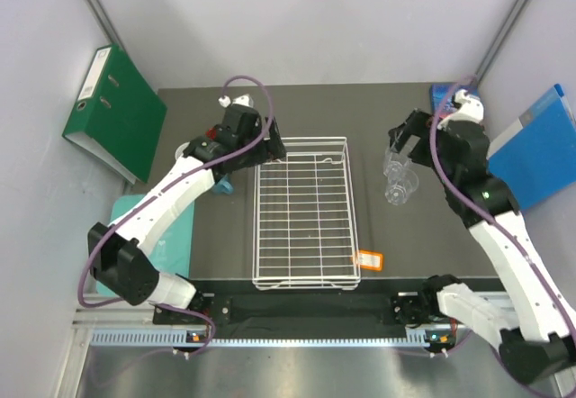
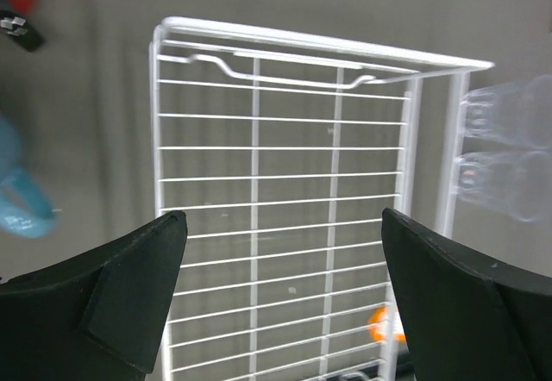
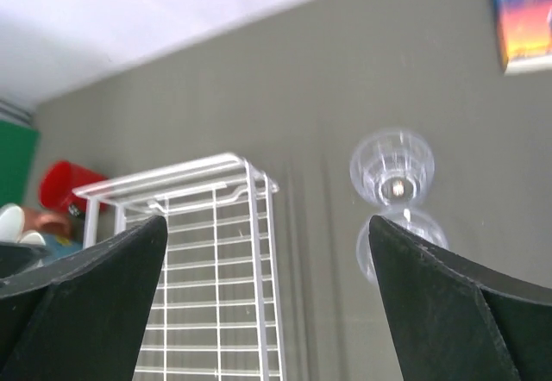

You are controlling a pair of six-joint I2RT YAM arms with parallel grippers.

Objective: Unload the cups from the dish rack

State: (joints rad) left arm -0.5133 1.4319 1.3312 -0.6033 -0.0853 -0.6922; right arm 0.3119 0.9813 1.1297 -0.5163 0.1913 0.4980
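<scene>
The white wire dish rack lies mid-table with no cups in it, its orange tag at the near right corner. Two clear tumblers stand on the table right of it. The light-blue mug and red mug sit left of the rack, mostly hidden by my left arm. My left gripper is open and empty over the rack's far left corner. My right gripper is open and empty just behind the tumblers. The red mug and a salmon-pink mug show in the right wrist view.
A green binder leans at the left wall. A blue folder leans at the right wall. A teal mat lies near left. A colourful printed item lies at the far right corner.
</scene>
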